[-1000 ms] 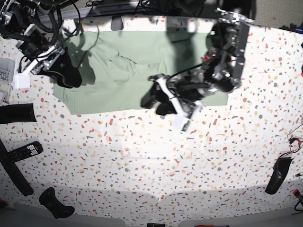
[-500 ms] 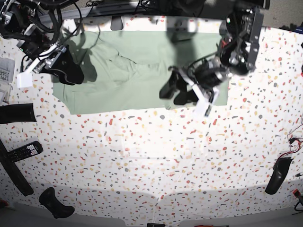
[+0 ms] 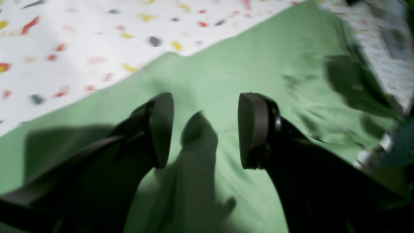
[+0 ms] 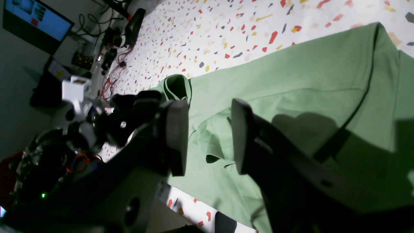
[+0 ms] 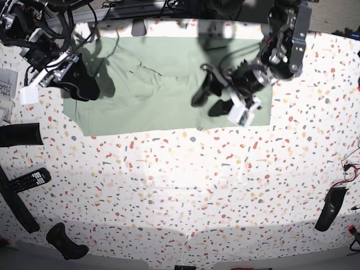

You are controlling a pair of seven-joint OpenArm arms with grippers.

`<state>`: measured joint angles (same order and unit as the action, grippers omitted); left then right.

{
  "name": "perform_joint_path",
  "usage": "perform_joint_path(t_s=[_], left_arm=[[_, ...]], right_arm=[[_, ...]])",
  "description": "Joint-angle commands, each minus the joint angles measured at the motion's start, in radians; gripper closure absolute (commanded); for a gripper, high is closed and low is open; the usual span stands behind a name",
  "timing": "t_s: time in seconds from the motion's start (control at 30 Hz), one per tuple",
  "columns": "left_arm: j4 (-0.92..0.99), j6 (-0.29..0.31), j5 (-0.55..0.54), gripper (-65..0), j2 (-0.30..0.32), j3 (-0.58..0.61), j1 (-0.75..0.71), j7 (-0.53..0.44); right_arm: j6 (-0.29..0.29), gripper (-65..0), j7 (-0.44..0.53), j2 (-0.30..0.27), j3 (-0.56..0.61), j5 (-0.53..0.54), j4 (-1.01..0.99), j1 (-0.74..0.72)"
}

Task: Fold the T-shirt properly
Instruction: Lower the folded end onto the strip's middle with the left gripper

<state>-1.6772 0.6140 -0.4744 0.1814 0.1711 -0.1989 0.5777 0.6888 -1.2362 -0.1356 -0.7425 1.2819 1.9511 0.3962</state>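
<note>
The pale green T-shirt (image 5: 163,84) lies spread flat across the far part of the speckled table. Its collar (image 4: 176,86) shows in the right wrist view. My left gripper (image 5: 207,102) hovers over the shirt's right half, near its front hem. In the left wrist view this gripper (image 3: 205,129) is open, with only green cloth beneath and nothing between its fingers. My right gripper (image 5: 85,85) is over the shirt's left end. Up close this gripper (image 4: 209,136) is open too and holds nothing. Both cast shadows on the cloth.
A remote control (image 5: 31,180) and dark handle-shaped objects (image 5: 19,135) (image 5: 66,243) lie along the table's left edge. Another dark object (image 5: 329,208) lies at the right edge. Cables and a lit monitor (image 4: 35,19) stand beyond the table.
My left arm has swung to the right and a little toward the far edge over the shirt, its gripper still open. The right arm has barely shifted.
</note>
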Motion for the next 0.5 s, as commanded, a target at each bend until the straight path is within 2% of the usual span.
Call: perform_joint_path(t_s=[0.0, 0.03, 0.2, 0.37, 0.47], left_arm=[[-0.018, 0.043, -0.023, -29.6, -0.001, 0.001, 0.002, -0.026], [-0.017, 0.071, -0.021, -29.6, -0.001, 0.001, -0.004, -0.026], [0.029, 0.071, 0.157, -29.6, 0.003, 0.0, -0.013, -0.101], [0.24, 0.068, 0.191, -29.6, 0.002, 0.001, -0.003, -0.2], [0.398, 0.068, 0.267, -29.6, 0.003, 0.001, 0.023, -0.247]], right_arm=[[0.009, -21.6, 0.023, -0.011, -0.006, 0.027, 0.016, -0.003], [0.009, -21.5, 0.025, -0.011, -0.006, 0.027, 0.016, -0.003], [0.009, -21.5, 0.047, -0.011, -0.006, 0.013, 0.016, -0.017], [0.009, -21.5, 0.046, -0.011, -0.006, -0.09, 0.016, -0.069], [0.009, -21.5, 0.047, -0.011, -0.006, -0.108, 0.016, -0.084]])
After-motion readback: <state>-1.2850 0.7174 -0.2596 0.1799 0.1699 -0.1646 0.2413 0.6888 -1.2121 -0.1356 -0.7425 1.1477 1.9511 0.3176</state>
